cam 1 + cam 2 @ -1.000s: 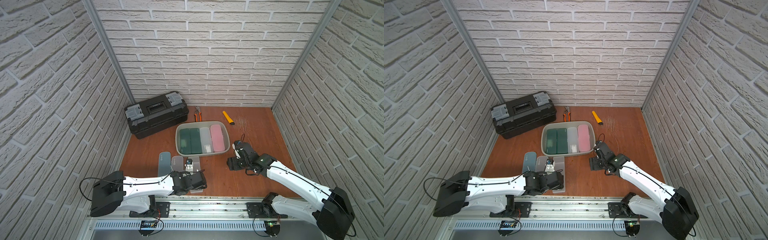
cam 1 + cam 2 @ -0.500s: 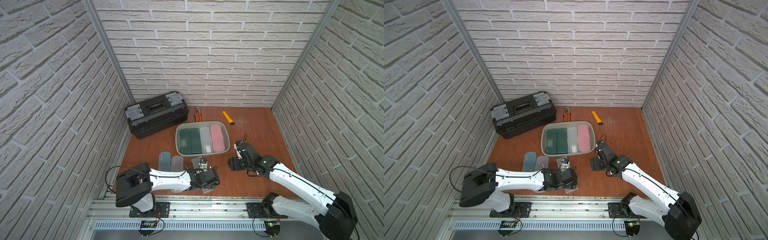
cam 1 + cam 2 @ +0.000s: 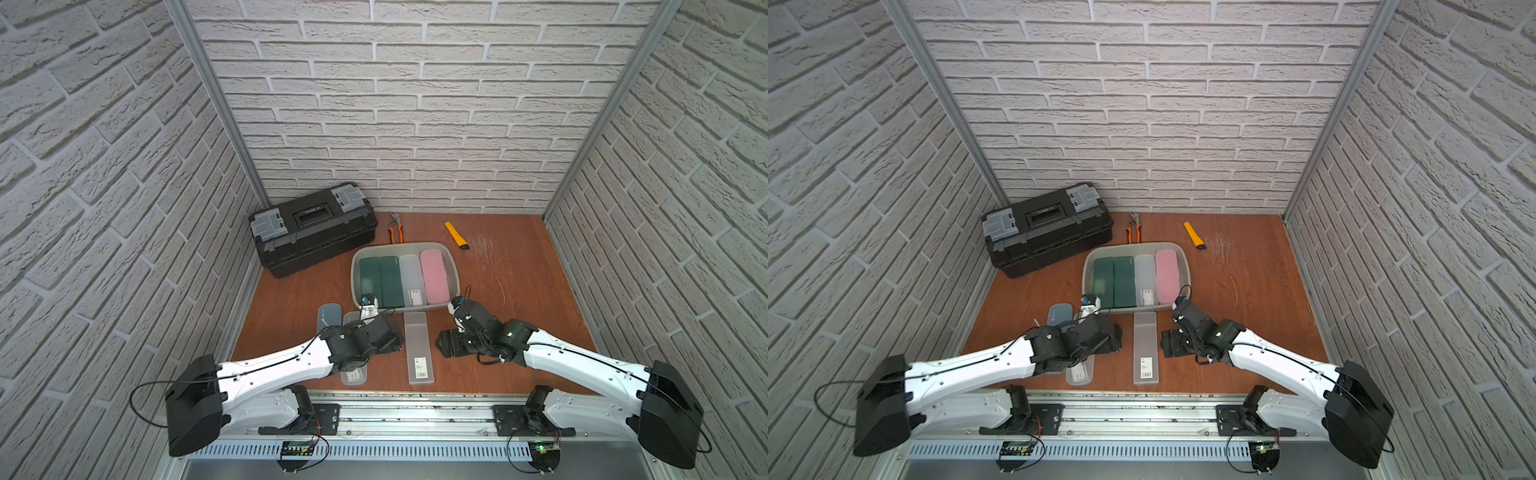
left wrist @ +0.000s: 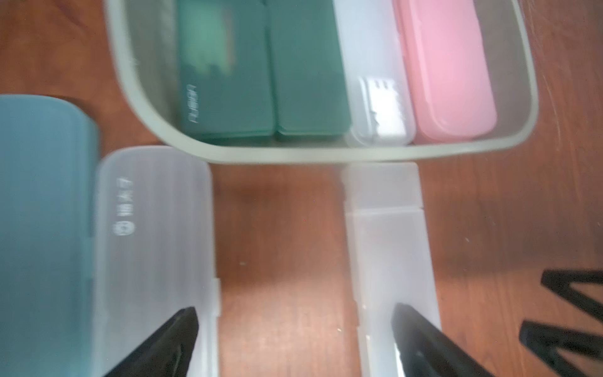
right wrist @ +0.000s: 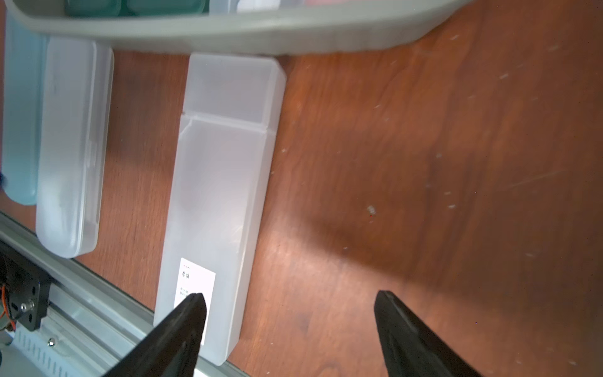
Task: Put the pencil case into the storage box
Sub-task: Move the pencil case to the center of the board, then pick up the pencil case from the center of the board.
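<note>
The grey-green storage box point(image 3: 354, 274) sits mid-table and holds two dark green cases, a clear one and a pink one. A long clear pencil case point(image 3: 419, 347) with a white label lies flat just in front of the box, its far end close to the rim. My left gripper point(image 3: 395, 336) is open on its left, its fingers spanning bare wood point(image 4: 295, 326). My right gripper point(image 3: 444, 345) is open on the case's right side. In the right wrist view one finger point(image 5: 189, 316) overlaps the labelled end, with bare table between the jaws point(image 5: 290, 303).
A rounded clear case point(image 3: 353, 376) and a blue-grey case point(image 3: 329, 318) lie to the left, partly under my left arm. A black toolbox point(image 3: 313, 228), orange pliers point(image 3: 395, 228) and a yellow knife point(image 3: 456, 236) are at the back. A metal rail point(image 3: 395, 407) runs along the front edge.
My left gripper slid the long clear case to the right and drew back left. My right gripper shifted slightly toward the case and opened a little wider.
</note>
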